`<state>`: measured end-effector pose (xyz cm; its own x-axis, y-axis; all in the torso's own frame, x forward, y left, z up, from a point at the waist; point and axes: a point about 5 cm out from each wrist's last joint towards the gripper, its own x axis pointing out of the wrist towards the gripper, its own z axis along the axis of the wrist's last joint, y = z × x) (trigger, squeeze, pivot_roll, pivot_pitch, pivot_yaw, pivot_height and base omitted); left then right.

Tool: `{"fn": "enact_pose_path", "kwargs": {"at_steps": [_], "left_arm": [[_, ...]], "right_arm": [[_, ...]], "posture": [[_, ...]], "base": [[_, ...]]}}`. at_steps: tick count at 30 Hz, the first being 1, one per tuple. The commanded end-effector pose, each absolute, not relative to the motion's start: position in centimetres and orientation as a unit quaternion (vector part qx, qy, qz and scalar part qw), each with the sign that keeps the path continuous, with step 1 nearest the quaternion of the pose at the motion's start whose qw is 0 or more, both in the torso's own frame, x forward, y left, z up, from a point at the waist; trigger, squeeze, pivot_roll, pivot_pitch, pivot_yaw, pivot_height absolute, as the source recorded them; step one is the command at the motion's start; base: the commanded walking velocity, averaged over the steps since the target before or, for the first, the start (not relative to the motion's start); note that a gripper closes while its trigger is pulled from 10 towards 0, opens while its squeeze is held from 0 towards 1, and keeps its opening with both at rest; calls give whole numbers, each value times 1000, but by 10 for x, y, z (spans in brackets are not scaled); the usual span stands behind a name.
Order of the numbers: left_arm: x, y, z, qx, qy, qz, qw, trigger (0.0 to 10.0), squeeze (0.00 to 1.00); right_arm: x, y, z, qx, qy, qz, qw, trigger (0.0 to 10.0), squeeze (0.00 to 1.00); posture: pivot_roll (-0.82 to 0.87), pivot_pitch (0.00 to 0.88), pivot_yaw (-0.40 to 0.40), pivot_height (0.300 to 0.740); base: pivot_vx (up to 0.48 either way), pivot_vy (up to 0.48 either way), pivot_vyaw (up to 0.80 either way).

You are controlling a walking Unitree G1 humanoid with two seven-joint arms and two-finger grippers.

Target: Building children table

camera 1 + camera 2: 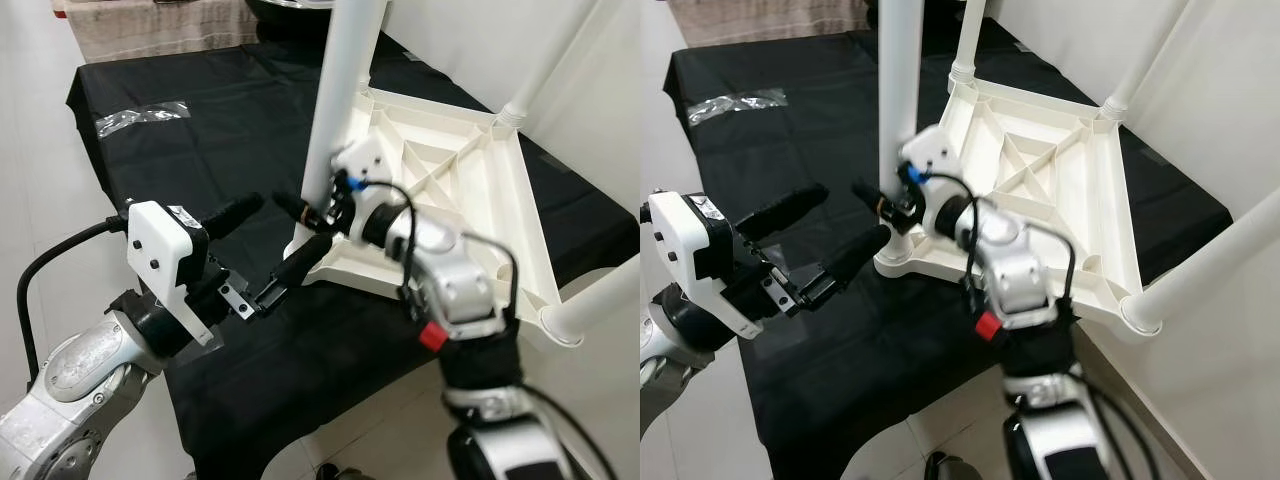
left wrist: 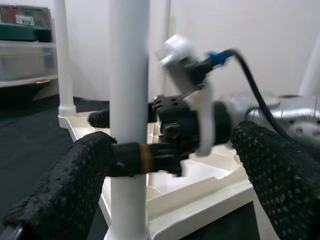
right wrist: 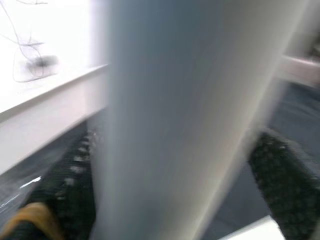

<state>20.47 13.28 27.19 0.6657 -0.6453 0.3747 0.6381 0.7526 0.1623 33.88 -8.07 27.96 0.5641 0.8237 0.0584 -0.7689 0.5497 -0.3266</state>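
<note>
The upright white table leg (image 1: 335, 110) is straddled low down by the right gripper (image 1: 305, 210), fingers spread, while the left gripper (image 1: 262, 250) is held open just beside.

A plain indoor room, set up as a work spot

White walls (image 1: 610, 100) close in a low surface covered with a black cloth (image 1: 230, 130), where an upturned white plastic table (image 1: 1060, 190) lies. A beige towel (image 1: 150, 30) lies at the far edge, and clear storage bins (image 2: 25, 55) stand along the wall.
</note>
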Motion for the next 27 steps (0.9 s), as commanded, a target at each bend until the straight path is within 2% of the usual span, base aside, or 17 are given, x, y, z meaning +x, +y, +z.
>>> {"fn": "enact_pose_path", "kwargs": {"at_steps": [1,2,5,9,10,11,17,18,27], "left_arm": [[203,133,270,9,-204,-351,914,10000,0],[203,133,270,9,-204,-351,914,10000,0],[202,133,270,9,-203,-351,914,10000,0],[202,133,270,11,-202,-350,915,10000,0],[201,134,270,10,-202,-349,915,10000,0],[201,134,270,9,-202,-348,915,10000,0],[197,133,269,10,-200,-345,917,10000,0],[196,133,268,10,-198,-344,918,10000,0],[196,133,266,8,-194,-341,920,10000,0]], "right_arm": [[335,-86,286,-155,-114,552,811,10000,1000],[335,-86,286,-155,-114,552,811,10000,1000],[338,-93,299,-158,-118,611,767,10000,1000],[343,-97,311,-150,-122,638,746,10000,976],[346,-99,320,-135,-126,653,735,10000,616],[349,-101,327,-123,-133,665,724,10000,0],[360,-111,341,-62,-138,691,707,10000,0],[364,-113,344,-44,-141,691,708,0,0],[365,-121,333,-36,-131,707,694,0,0]], "posture": [[108,235,-141,740],[108,235,-141,740],[112,239,-146,740],[123,247,-154,740],[124,247,-155,740],[124,247,-155,740],[139,246,-166,740],[141,242,-168,740],[134,255,-161,740]], "base": [[0,0,0],[0,0,0],[0,0,0],[0,0,0],[0,0,0],[0,0,0],[0,0,0],[0,0,0],[0,0,0]]}}
